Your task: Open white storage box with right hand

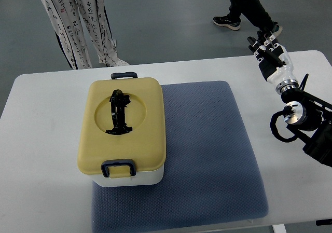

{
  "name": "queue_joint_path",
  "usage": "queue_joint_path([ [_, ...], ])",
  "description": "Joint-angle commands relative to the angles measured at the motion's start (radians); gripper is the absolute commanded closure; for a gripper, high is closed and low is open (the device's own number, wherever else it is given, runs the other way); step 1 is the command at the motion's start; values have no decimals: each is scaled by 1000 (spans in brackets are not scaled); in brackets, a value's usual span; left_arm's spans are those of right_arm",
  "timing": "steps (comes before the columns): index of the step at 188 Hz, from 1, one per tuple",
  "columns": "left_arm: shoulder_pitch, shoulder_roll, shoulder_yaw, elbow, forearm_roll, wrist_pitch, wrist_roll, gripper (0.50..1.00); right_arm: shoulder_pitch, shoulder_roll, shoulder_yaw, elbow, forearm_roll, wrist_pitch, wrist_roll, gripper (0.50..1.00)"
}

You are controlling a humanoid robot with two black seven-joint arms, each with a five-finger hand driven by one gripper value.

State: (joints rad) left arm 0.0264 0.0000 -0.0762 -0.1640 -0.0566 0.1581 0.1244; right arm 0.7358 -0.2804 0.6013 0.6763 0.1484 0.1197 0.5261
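So far we note the storage box [123, 131] sitting on the left part of a blue-grey mat [207, 155], which lies on the white table [41, 139]; the mat probably keeps the box from sliding when a latch is pulled. Box body is white, lid [145, 134] is yellow and fully seated. A black carry handle [119, 112] lies folded flat in the lid's round recess. Two dark latches: one at the near edge [118, 167], one at the far edge [124, 75], both seemingly clipped down. Contents: unseen, lid closed.

Right hand [266, 45] hangs over the table's far right corner, well apart from the box, arm entering from the right edge. Fingers point away from us, loosely extended and holding nothing, though the view there is small and we hedge on exact spread. Left arm not visible.

We judge the task not begun: the hand must cross the mat to reach a latch first.

One person's legs stand beyond the far table edge.
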Motion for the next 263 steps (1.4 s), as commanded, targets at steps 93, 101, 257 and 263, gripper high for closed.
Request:
queue_joint_path([
  [93,0,0,0,1,0,0,1,500,1,0,-3,8,-15,6,0,570],
  [101,0,0,1,1,0,0,0,500,4,-2,-3,8,-15,9,-2,570],
  [257,1,0,-1,0,0,0,0,500,473,-154,-87,262,-1294,219,0,570],
  [263,0,0,-1,1,0,0,0,500,505,-149,-101,281,-1327,230,0,570],
])
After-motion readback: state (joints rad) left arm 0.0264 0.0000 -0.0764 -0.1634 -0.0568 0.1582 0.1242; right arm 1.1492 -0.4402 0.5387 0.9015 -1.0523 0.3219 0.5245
